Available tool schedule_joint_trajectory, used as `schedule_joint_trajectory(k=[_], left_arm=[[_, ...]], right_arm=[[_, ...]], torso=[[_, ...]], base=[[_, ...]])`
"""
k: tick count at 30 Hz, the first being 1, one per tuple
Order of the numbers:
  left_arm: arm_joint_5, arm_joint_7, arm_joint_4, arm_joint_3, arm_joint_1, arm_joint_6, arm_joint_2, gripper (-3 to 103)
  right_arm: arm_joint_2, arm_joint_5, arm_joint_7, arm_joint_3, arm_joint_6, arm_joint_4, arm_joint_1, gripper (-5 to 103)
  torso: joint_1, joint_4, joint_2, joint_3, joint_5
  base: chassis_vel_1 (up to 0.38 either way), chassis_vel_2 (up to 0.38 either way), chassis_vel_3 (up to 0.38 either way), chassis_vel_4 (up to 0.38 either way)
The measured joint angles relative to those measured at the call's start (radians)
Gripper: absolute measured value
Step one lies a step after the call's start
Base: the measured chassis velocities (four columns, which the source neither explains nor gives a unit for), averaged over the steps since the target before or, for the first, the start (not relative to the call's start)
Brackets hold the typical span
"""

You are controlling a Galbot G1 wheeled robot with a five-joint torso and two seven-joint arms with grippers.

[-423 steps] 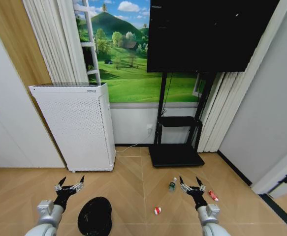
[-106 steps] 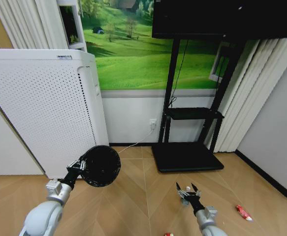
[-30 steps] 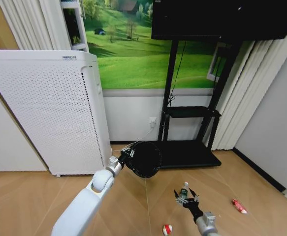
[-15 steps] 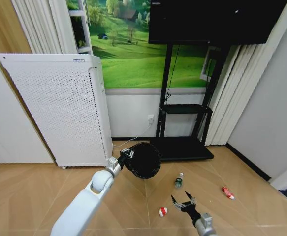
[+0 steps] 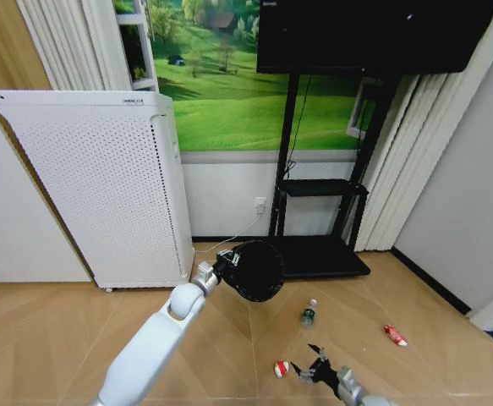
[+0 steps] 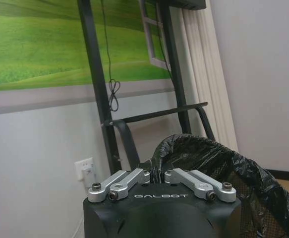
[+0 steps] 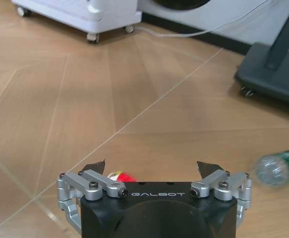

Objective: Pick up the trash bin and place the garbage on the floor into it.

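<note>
Right claw (image 7: 151, 171) hides most of wrapper (image 7: 121, 176)

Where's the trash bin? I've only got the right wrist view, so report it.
Observer: The trash bin is off the floor, with the left hand shut on its lined rim.
Operator: Give me its position against the bottle.
Observer: In the head view it hangs to the left of the bottle and beyond it.
Operator: List any litter I'm missing.
Observer: One more red wrapper lies far right, near the wall.
</note>
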Motion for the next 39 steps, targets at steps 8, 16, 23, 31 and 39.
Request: schedule_joint_trajectory(k=[8,16,23,31,39], left_arm=[[-0.001,-0.011,0.032,0.049,-0.040,0.005,-0.040,7],[0.000,-0.011,0.043,0.055,-0.042,0.005,-0.043,7],[-0.002,-0.009,0.048,0.056,-0.049,0.005,-0.043,7],[-0.004,-0.004,0.046,0.054,-0.048,0.005,-0.035,7],[-0.009,0.000,0.044,0.052,-0.050,0.005,-0.033,7]], right_arm=[[0.036,-0.080,0.027,-0.068,0.016,-0.110,0.066,100],[0.054,-0.098,0.048,-0.094,0.023,-0.200,0.130,100],[0.063,-0.123,0.067,-0.119,0.030,-0.238,0.136,100],[0.072,-0.127,0.080,-0.124,0.034,-0.268,0.157,100],[0.070,-0.129,0.082,-0.141,0.035,-0.292,0.174,100]], torso=[[0.000,0.0004,0.000,0.000,-0.0001],[0.000,0.0006,0.000,0.000,-0.0001],[0.000,0.0003,0.000,0.000,-0.0002],[0.000,0.0005,0.000,0.000,-0.0002],[0.000,0.0004,0.000,0.000,-0.0002]], base=[[0.000,0.000,0.000,0.000],[0.000,0.000,0.000,0.000],[0.000,0.000,0.000,0.000],[0.000,0.000,0.000,0.000],[0.000,0.000,0.000,0.000]])
